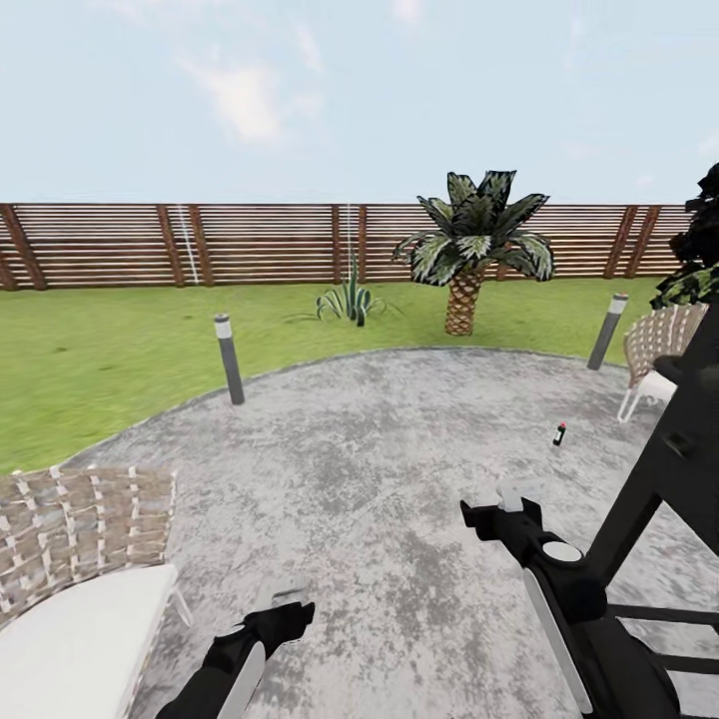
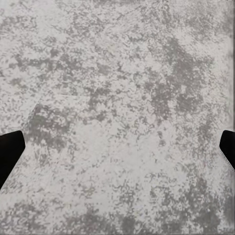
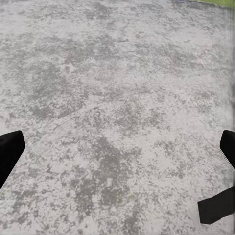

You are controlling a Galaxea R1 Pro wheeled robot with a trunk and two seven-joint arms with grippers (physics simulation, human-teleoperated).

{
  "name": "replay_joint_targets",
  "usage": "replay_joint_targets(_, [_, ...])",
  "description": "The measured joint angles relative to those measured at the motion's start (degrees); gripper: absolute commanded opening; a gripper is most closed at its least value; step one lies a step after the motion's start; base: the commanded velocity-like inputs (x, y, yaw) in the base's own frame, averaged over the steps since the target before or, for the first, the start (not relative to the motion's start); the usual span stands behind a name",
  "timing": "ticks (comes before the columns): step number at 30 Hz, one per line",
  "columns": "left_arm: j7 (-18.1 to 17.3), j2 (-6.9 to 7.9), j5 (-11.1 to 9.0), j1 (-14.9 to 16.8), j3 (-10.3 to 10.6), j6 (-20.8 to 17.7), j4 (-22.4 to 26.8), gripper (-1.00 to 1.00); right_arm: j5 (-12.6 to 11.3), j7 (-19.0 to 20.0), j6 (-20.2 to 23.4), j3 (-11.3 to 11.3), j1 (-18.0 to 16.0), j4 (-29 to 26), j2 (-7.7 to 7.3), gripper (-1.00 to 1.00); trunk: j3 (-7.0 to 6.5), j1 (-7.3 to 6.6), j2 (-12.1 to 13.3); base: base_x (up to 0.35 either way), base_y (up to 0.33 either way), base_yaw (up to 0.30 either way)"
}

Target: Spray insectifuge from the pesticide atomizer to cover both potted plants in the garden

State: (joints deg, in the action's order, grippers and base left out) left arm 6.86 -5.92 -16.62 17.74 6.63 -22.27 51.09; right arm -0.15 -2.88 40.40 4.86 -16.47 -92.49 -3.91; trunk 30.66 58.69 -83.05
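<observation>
you're standing on the round grey stone patio, head camera looking out across it to the lawn and the wooden slat fence.

the pesticide atomizer stands upright on the patio stone, ahead and to your right, red tip up. it sits well apart from both arms, nearer the right one.

your left gripper hangs low over the stone near the bottom of the head view. in the left wrist view both fingertips sit at opposite edges of the frame with bare mottled stone between them: jaws spread wide, holding nothing.

your right gripper is raised a little higher and further forward. right wrist view gives the same reading, fingertips far apart over bare stone, nothing gripped, a strip of grass just showing at the frame's far corner.

surroundings: a wicker chair with a white cushion close on your left; a second wicker chair at the patio's right edge. two grey bollard posts mark the patio rim, one left, one right. on the lawn beyond, a small palm and a spiky low plant stand before the fence. dark foliage shows at the far right.
</observation>
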Motion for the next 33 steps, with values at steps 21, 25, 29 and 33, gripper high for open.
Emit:
replay_joint_targets(21, [0.00,0.00,-0.02,0.04,-0.10,0.00,-0.46,1.00,0.00,-0.02,0.26,0.30,0.17,0.01,-0.52,1.00,0.00,0.00,0.00,0.339,0.000,-0.011])
replay_joint_targets(25, [0.00,0.00,-0.03,0.05,-0.10,0.00,-0.47,1.00,0.00,-0.04,0.25,0.28,0.17,0.01,-0.42,1.00,0.00,0.00,0.00,0.339,0.000,0.000])
replay_joint_targets(29, [0.00,0.00,-0.07,0.05,-0.10,0.00,-0.47,1.00,0.00,-0.06,0.26,0.32,0.17,0.01,-0.24,1.00,0.00,0.00,0.00,0.339,0.000,0.000])
replay_joint_targets(33, [0.00,-0.04,-0.06,0.06,-0.10,0.00,-0.47,1.00,0.00,-0.06,0.31,0.30,0.17,0.01,-0.15,1.00,0.00,0.00,0.00,0.339,0.000,0.000])
